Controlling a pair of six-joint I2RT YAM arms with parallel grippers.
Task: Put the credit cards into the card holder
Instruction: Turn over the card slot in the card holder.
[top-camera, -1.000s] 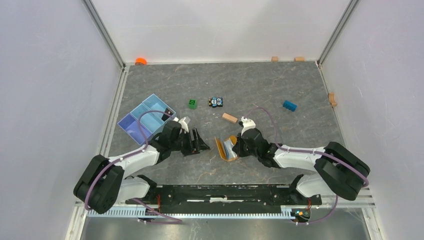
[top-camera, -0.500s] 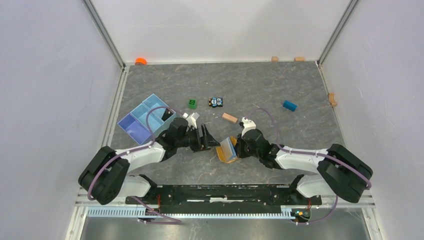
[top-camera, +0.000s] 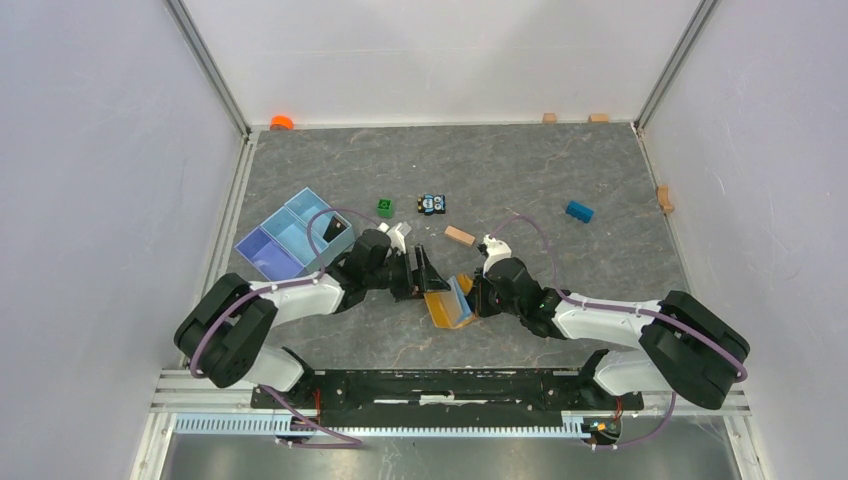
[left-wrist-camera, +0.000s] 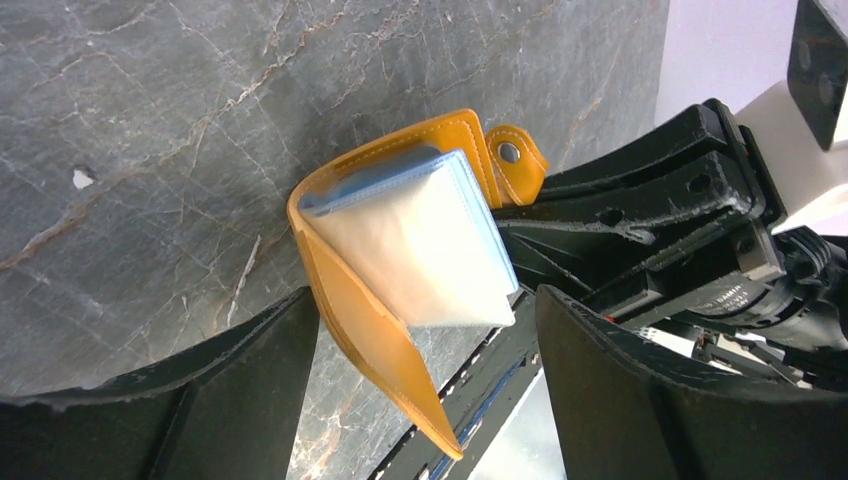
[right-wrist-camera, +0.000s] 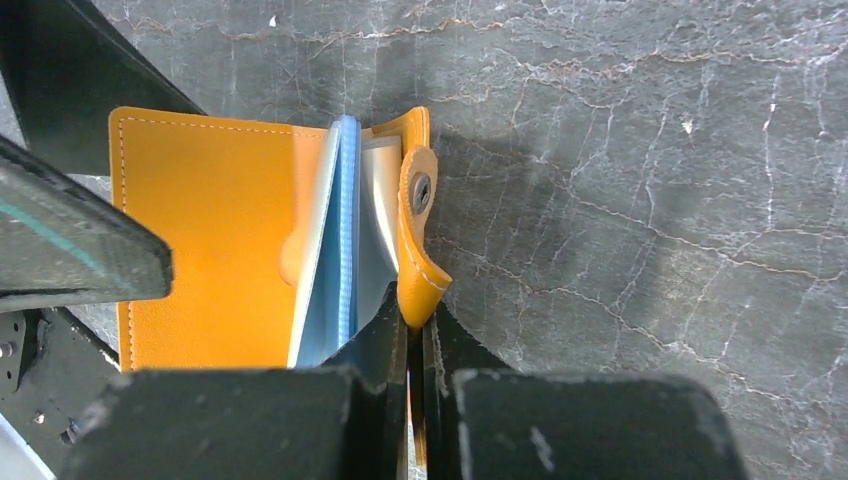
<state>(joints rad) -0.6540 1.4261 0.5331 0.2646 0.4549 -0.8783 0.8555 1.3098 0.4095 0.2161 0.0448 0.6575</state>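
**Holding arrangement.** The right tool (right-wrist-camera: 415, 345) was clamped narrow on one cover of the card holder (right-wrist-camera: 200, 240), just below the snap tab (right-wrist-camera: 421, 190). This grip kept the holder on edge and part-open like a book over the desk (right-wrist-camera: 650, 150); whether its lower edge touched the desk could not be determined. A light blue inner pocket (right-wrist-camera: 344, 230) sat between the covers, beside the pale pocket (left-wrist-camera: 420, 250). The dark card was visible in the tray on the left. The grip was judged to steady the holder and present its open side to the opposite arm.

**Left tool.** The left tool (left-wrist-camera: 422, 300) stood wide, one finger on each side of the holder, and gripped nothing. This position was judged suitable for pressing the covers together.

**Arm pose.** Both arms reached inward to the middle of the desk, forearms low, with the tools facing each other across the holder.
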